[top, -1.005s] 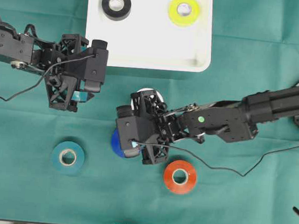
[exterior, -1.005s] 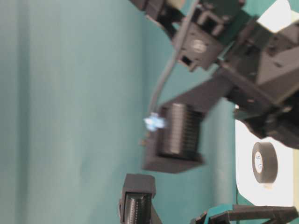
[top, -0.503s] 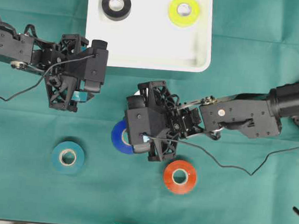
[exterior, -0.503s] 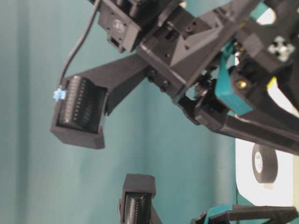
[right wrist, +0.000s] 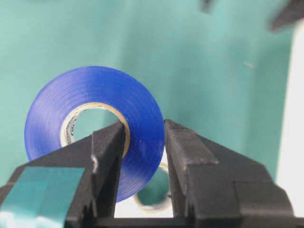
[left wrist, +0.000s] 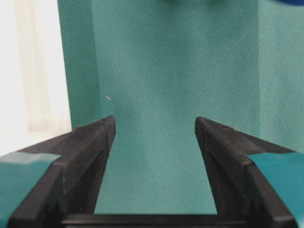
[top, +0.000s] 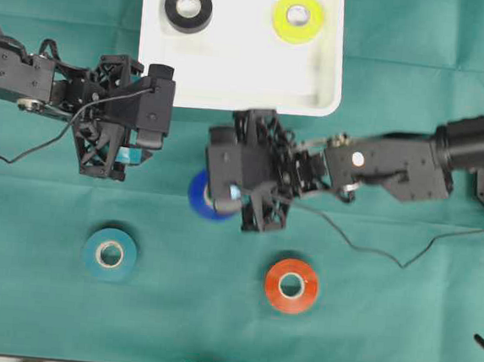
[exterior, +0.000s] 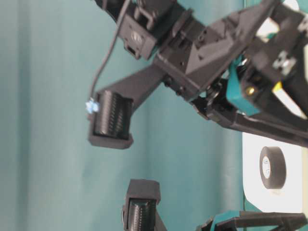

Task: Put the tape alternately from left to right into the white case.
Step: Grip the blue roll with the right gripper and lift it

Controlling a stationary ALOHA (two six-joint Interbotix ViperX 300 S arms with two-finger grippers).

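In the overhead view the white case [top: 238,79] sits at the top centre of the green cloth [top: 28,298], with a black roll [top: 188,7] in its upper left and a yellow roll [top: 298,17] in its upper right, well apart from each other. The right gripper [top: 215,194] reaches in from the right edge to the middle of the frame, just below the case's lower rim, and is clamped on the blue roll [top: 202,196]; the right wrist view shows one finger [right wrist: 110,152] inside the pale core and the other outside, pinching the roll's [right wrist: 95,123] wall, with the roll lifted off the cloth and a sliver of a white roll [right wrist: 152,202] visible beneath it. The left gripper [top: 151,105] hangs at the left of the frame beside the case's lower left corner, its jaws spread wide with nothing between them; the left wrist view shows only bare cloth between its fingers [left wrist: 92,142]. A teal roll [top: 109,255] lies flat at lower left and an orange-red roll [top: 291,285] at lower centre, both well apart from the grippers. The table-level view shows the black roll [exterior: 272,167] in the case at the right edge
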